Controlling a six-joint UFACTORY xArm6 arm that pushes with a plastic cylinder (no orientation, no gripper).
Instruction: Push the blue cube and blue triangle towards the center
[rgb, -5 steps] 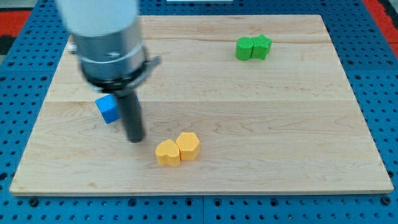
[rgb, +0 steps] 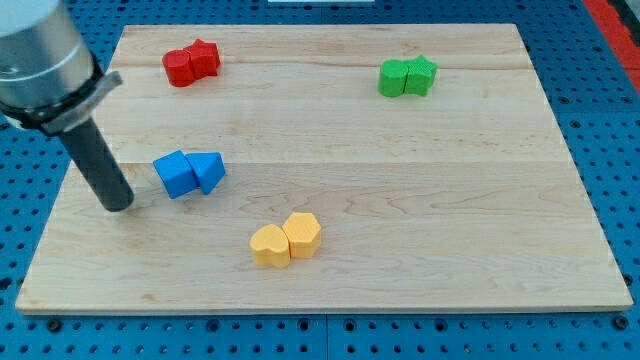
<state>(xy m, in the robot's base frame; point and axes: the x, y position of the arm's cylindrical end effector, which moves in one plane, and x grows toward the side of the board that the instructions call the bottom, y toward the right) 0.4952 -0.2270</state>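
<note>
The blue cube and the blue triangle lie side by side, touching, on the left half of the wooden board. The cube is on the view's left of the triangle. My tip rests on the board to the view's left of the cube and slightly lower, a short gap away from it. The dark rod rises from the tip up to the grey arm body at the view's top left.
Two red blocks sit together near the top left of the board. Two green blocks sit together at the top right. Two yellow blocks sit together below the blue pair, near the bottom edge.
My tip has moved to the view's left, from just right of the blue cube to its left side. The blue triangle and the red blocks, hidden before by the arm, now show.
</note>
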